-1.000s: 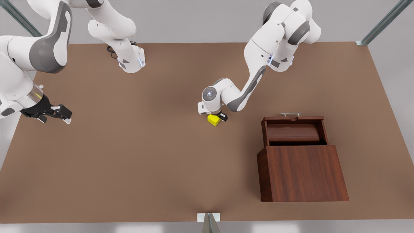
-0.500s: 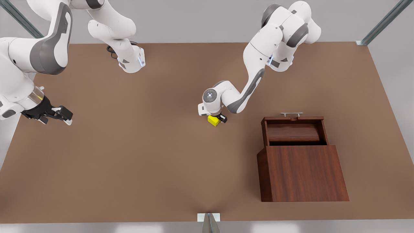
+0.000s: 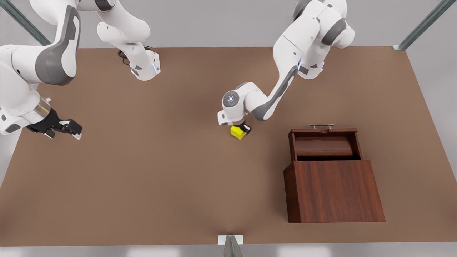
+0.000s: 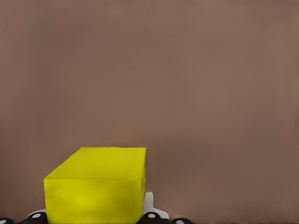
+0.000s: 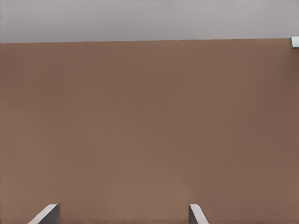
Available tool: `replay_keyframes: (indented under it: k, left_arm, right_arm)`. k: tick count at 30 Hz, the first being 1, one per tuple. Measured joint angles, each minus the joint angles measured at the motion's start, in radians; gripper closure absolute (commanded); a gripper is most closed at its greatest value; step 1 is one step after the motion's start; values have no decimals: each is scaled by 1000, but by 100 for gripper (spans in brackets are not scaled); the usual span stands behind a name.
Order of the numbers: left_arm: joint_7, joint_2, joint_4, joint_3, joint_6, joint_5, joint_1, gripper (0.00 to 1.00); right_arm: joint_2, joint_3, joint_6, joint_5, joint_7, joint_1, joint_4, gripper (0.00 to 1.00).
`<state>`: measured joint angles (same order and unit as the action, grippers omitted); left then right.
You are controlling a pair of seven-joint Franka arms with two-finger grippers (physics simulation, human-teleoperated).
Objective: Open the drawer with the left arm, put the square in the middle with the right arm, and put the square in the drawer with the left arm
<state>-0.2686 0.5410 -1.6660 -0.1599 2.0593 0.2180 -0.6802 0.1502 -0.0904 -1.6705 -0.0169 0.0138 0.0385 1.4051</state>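
Observation:
The yellow square (image 3: 237, 132) is near the middle of the brown tabletop (image 3: 160, 171), with my left gripper (image 3: 242, 129) shut on it from above. In the left wrist view the square (image 4: 96, 186) sits close up between the black fingers, a white pad (image 4: 148, 204) against its side. The dark wooden drawer (image 3: 324, 145) stands pulled open out of the cabinet (image 3: 335, 189) at the front view's right, its silver handle (image 3: 321, 125) facing the back. My right gripper (image 3: 73, 130) hangs open at the front view's left edge, its fingertips (image 5: 46, 213) spread wide over bare table.
The cabinet is the one bulky obstacle, at the front view's right. Both arm bases (image 3: 144, 67) stand along the table's far edge. A small metal bracket (image 3: 230, 240) marks the near edge.
The left gripper has come up slightly with the square, which now looks a little turned and nearer the camera. The right gripper has drifted a bit down in the front view.

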Motion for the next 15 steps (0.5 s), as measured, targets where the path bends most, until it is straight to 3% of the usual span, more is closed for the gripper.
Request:
replay_keyframes:
  k: [2,9,15]
  left_arm:
    - [27,-75,11,20,-65,-8,9,32]
    - [561,-292,-19,308,-305,-113,9,32]
    - [1039,-295,-31,602,-318,-153,13,32]
  right_arm:
    - [0,0,2,0,0,0,0,0]
    - [0,0,0,8,-2,0,0,0]
    - [3,2,-7,9,-1,1,0,0]
